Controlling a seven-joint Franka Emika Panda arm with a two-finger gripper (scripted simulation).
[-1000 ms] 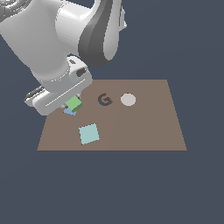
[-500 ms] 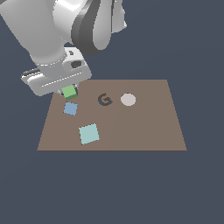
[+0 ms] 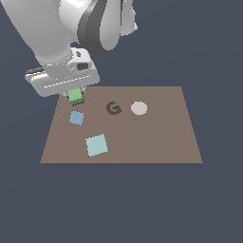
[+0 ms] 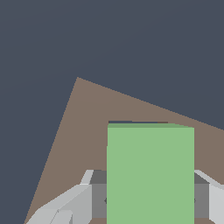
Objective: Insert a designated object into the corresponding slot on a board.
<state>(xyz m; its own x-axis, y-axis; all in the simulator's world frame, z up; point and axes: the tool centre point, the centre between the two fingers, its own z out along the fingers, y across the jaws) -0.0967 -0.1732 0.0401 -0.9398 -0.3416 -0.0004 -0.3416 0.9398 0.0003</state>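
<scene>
My gripper [image 3: 75, 95] is shut on the small bright green square block [image 3: 75, 95] and holds it over the far corner of the brown board [image 3: 156, 137] on the exterior view's left. In the wrist view the green block [image 4: 150, 175] fills the space between my two fingers [image 4: 70, 205], with the board [image 4: 83, 127] below. A thin dark edge [image 4: 138, 122] shows just past the block; the dark square slot is otherwise hidden under the block and hand.
On the board lie a light blue square [image 3: 76, 117], a larger pale teal square [image 3: 97, 145], a dark G-shaped mark [image 3: 113, 108] and a pale round disc [image 3: 139, 108]. The arm's bulky links [image 3: 80, 33] hang above the board's far left corner.
The gripper with the green block has moved away from the light blue square toward the board's far left corner. The light blue square now shows fully.
</scene>
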